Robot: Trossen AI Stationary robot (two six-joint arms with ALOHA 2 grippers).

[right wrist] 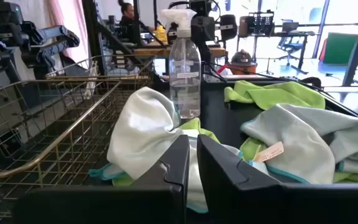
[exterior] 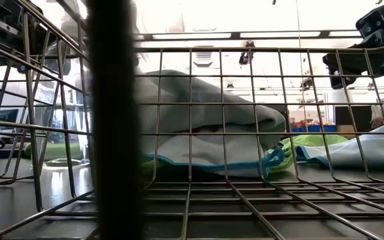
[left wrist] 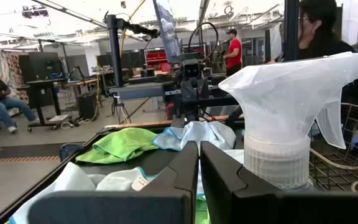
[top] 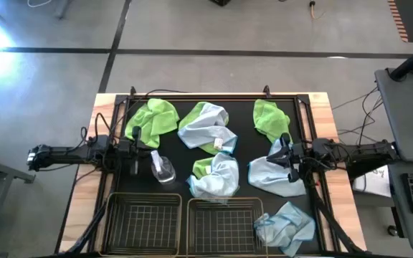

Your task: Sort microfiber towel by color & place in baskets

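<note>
Microfiber towels, soft lime green (top: pixel 153 117) and pale light blue (top: pixel 205 125) cloths, lie crumpled across the black mat of the wooden counter (top: pixel 84 186), most behind the two black wire-mesh baskets (top: pixel 143 223) at the front edge. One pale blue towel (top: pixel 287 226) lies at the front right corner, beside the right basket (top: pixel 224 223). Both baskets hold nothing. A small clear plastic spray bottle (top: pixel 161 169) stands just behind the left basket. The left gripper (top: pixel 135 152) hovers near the bottle, fingers pressed together, empty. The right gripper (top: pixel 291 166) hangs over a pale blue towel (top: pixel 272 175) near the mat's right edge, fingers nearly together, holding nothing.
</note>
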